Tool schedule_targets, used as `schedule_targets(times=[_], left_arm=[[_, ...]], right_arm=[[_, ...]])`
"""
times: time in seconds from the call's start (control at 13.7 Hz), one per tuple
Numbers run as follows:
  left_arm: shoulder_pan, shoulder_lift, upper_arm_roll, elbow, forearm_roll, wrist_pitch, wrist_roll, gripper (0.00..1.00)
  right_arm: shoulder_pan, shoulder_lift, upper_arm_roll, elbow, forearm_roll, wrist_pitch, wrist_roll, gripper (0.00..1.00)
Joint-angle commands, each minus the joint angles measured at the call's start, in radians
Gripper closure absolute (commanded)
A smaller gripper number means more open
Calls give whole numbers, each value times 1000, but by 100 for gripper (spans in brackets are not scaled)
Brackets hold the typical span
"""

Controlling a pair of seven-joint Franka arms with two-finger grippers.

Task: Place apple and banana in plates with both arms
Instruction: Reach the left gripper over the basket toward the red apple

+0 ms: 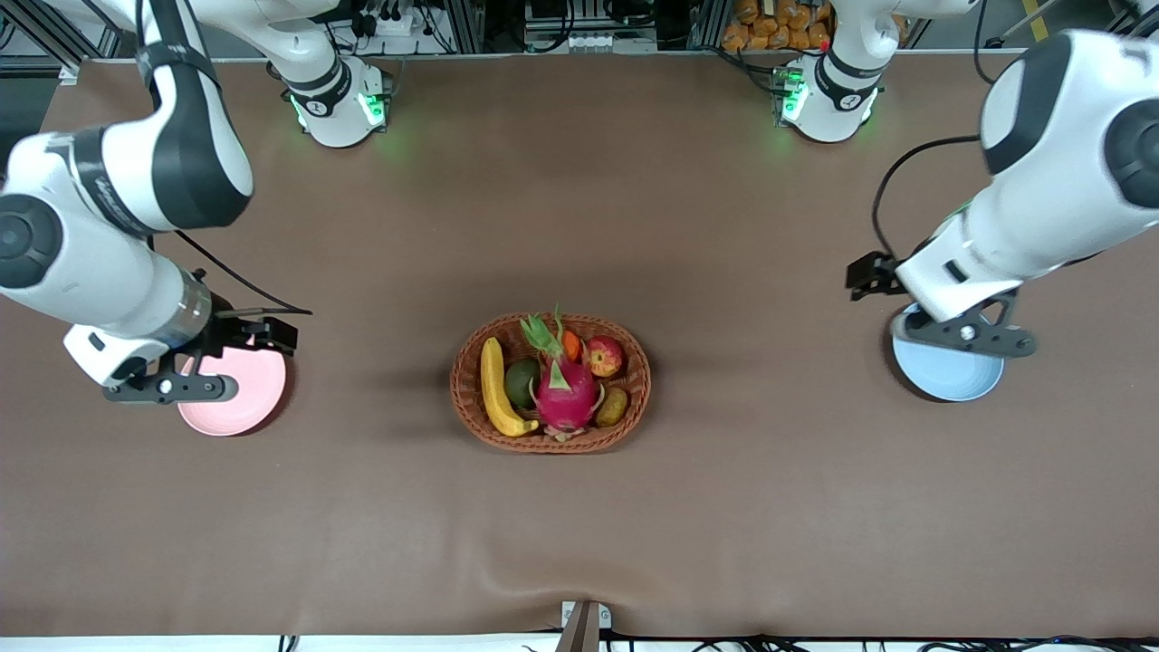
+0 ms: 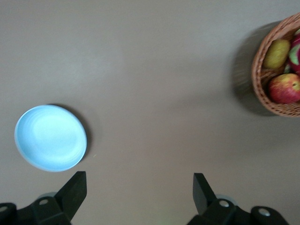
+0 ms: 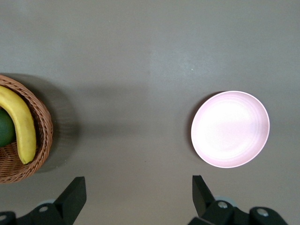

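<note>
The banana (image 1: 496, 388) and the apple (image 1: 605, 356) lie in a brown wicker basket (image 1: 462, 380) at the table's middle. The pink plate (image 1: 244, 407) sits toward the right arm's end and the blue plate (image 1: 946, 376) toward the left arm's end. My right gripper (image 1: 167, 389) hangs over the pink plate's edge, open and empty (image 3: 139, 187). Its wrist view shows the pink plate (image 3: 230, 129) and the banana (image 3: 21, 124). My left gripper (image 1: 969, 335) hangs over the blue plate's edge, open and empty (image 2: 139, 187). Its wrist view shows the blue plate (image 2: 50, 137) and the apple (image 2: 284, 87).
The basket also holds a magenta dragon fruit (image 1: 566, 388), a green fruit (image 1: 522, 380), a small orange-red fruit (image 1: 572, 344) and a yellow-brown fruit (image 1: 612, 407). Brown cloth covers the table, with a wrinkle (image 1: 507, 570) near the front edge.
</note>
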Motion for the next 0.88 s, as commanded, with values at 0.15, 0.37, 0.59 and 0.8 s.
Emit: schedule_targets(times=[0.15, 0.37, 0.59, 0.8], left_arm=[[-34, 83, -55, 6, -37, 128, 19, 0], [-39, 158, -112, 4, -60, 228, 21, 0], [-40, 238, -178, -8, -66, 386, 16, 0], [-57, 309, -215, -16, -61, 538, 19, 0]], right_arm=[[11, 30, -4, 12, -8, -1, -3, 0], [-8, 30, -4, 8, -7, -3, -5, 0], [-47, 30, -4, -9, -5, -7, -3, 0], [-63, 30, -4, -14, 15, -9, -3, 0]])
